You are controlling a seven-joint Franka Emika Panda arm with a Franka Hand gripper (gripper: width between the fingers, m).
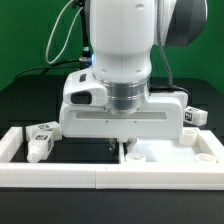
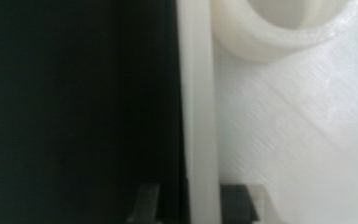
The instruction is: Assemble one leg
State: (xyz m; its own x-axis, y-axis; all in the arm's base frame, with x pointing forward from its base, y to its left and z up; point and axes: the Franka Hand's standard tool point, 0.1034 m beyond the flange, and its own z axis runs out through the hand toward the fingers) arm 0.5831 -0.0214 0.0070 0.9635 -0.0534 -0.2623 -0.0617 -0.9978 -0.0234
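Observation:
A white leg with black-and-white tags lies at the exterior view's left, apart from the gripper. The flat white tabletop lies under the arm at the centre right. My gripper is down at its edge. In the wrist view the tabletop's upright rim runs between the two dark fingertips, which touch it on both sides, so the gripper is shut on the rim. A round corner socket of the tabletop shows beyond. The leg is out of the wrist view.
A white U-shaped barrier runs along the front and up both sides of the work area. Another tagged white part lies at the exterior view's right behind the arm. Black table surface lies beside the rim.

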